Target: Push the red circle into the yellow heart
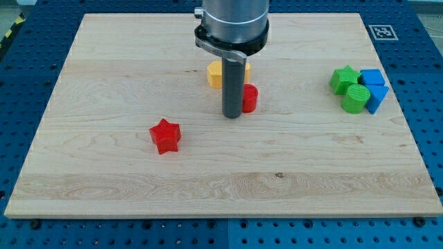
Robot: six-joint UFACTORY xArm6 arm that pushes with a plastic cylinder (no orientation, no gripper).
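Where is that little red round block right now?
The red circle sits near the board's middle, right beside my tip on the view's right, just below the yellow heart.

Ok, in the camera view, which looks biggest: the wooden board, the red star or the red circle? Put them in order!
1. Wooden board, by far the largest.
2. Red star.
3. Red circle, though my rod hides part of it and it lies farther up the view, so its rank below the star is unsure.
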